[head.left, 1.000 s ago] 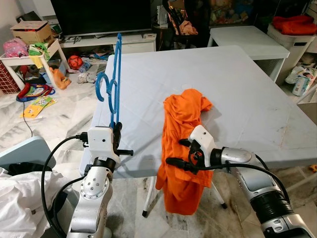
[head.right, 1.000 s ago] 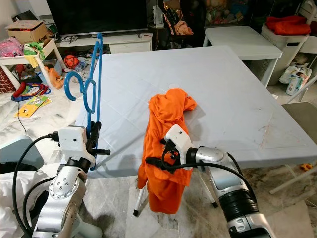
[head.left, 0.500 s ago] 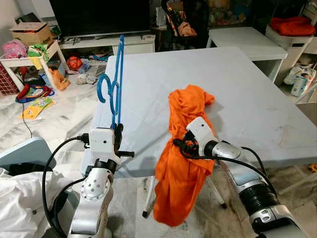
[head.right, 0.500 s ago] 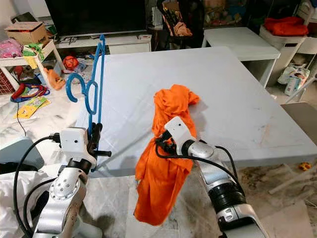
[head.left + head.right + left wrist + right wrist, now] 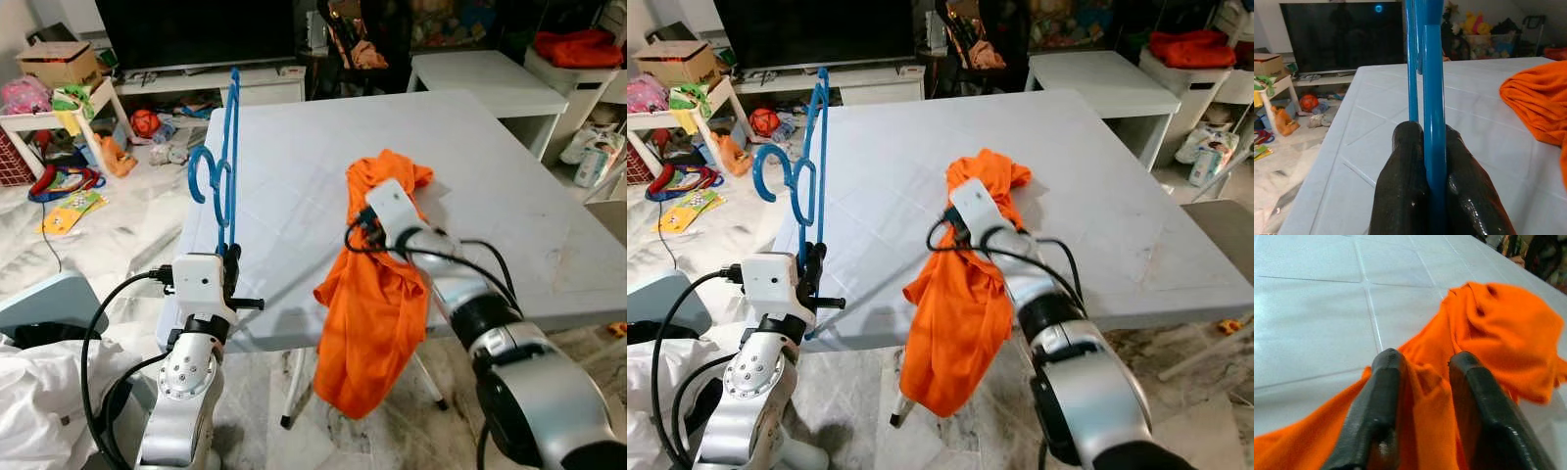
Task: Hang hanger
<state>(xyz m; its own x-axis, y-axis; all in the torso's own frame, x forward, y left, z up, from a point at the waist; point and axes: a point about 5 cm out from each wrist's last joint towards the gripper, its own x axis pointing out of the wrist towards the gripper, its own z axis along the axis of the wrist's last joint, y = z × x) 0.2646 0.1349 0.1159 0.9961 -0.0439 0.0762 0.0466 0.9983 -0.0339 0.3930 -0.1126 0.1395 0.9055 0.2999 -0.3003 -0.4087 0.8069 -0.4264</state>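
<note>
1. Left gripper (image 5: 231, 257) clenched on blue hanger (image 5: 227, 157), upright off table's (image 5: 509, 186) near-left corner.
2. Right gripper (image 5: 1422, 382) pinching orange shirt (image 5: 377, 294), draped over near edge.
3. Step: pre-threading. Next: open collar, feed hanger in.

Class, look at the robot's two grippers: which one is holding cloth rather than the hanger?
The right gripper: its jaws pinch the orange garment at the table edge. The left gripper clamps the blue hanger upright.
</note>
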